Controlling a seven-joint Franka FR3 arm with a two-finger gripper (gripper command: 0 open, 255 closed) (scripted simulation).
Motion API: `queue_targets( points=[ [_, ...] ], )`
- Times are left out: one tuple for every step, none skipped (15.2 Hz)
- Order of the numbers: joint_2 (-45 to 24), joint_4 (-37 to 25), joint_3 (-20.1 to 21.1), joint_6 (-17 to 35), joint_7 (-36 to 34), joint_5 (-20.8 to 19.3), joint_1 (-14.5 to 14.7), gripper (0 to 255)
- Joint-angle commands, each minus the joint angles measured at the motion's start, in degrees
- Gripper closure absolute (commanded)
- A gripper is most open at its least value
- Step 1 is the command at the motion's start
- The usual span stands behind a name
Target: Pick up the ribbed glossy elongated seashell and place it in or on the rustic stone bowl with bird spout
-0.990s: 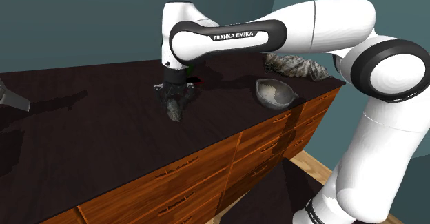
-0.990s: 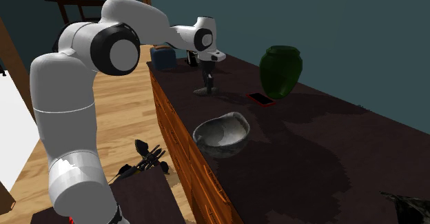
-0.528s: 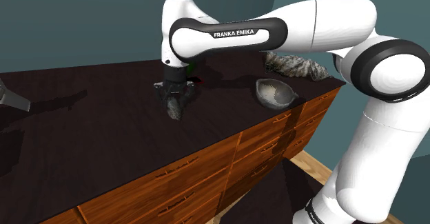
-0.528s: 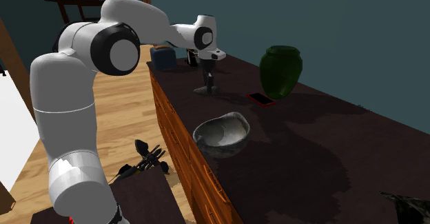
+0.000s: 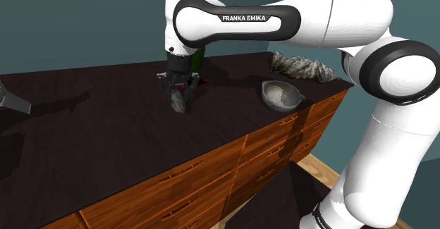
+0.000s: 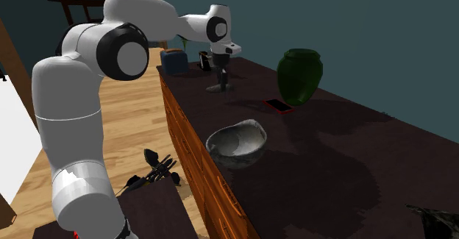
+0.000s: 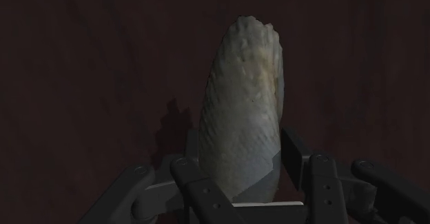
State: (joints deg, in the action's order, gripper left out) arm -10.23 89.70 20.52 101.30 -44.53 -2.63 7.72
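Observation:
The seashell [image 7: 242, 119] is a pale grey-beige, elongated, bumpy shell. My gripper [image 7: 241, 185] is shut on its near end, with a finger [image 7: 187, 178] pressed on either side. In the shoulder view the gripper [image 5: 180, 85] hangs over the middle of the dark dresser top [image 5: 106, 136], and the shell [image 5: 178, 102] points down from it just above the wood. The grey stone bowl [image 5: 282, 94] stands to the shoulder view's right, near the front edge. In the second exterior view the bowl [image 6: 237, 143] is nearer the camera than the gripper [image 6: 221, 76] and shell [image 6: 220, 87].
A dark green vase [image 6: 300, 76] and a flat red-edged black device [image 6: 278, 106] sit behind the bowl. A blue box [image 6: 173, 61] stands at the dresser's far end. A rough grey rock-like object [image 5: 303, 67] lies at the shoulder view's right end. Drawers front the dresser [image 5: 211, 171].
The arm has risen and lifted the seashell a little off the dresser top. The grip on the shell is unchanged, and the bowl has not moved.

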Motion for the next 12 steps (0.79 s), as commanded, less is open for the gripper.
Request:
queue_targets(
  points=[
    [-0.1, -1.9, 0.1, -1.8, -0.1, 0.0, 0.1, 255],
    [-0.2, -2.8, 0.1, -2.6, -0.1, -0.1, 0.1, 255],
    [-0.3, -3.7, 0.1, -3.4, -0.1, -0.1, 0.2, 255],
    [-0.5, -4.7, 0.1, -4.3, -0.2, -0.1, 0.2, 255],
    [-0.6, -5.6, 0.1, -5.1, -0.2, -0.2, 0.3, 255],
    [-0.8, -6.6, 0.1, -5.9, -0.2, -0.3, 0.4, 255],
    [-1.0, -7.6, 0.2, -6.8, -0.3, -0.3, 0.4, 255],
    [-1.2, -8.7, 0.2, -7.6, -0.3, -0.4, 0.5, 255],
    [-1.4, -9.8, 0.2, -8.5, -0.4, -0.5, 0.6, 255],
    [-1.6, -10.9, 0.2, -9.4, -0.4, -0.6, 0.7, 255],
    [-1.9, -12.0, 0.3, -10.3, -0.5, -0.7, 0.8, 255],
    [-2.2, -13.2, 0.3, -11.2, -0.5, -0.8, 0.9, 255]
  ],
)
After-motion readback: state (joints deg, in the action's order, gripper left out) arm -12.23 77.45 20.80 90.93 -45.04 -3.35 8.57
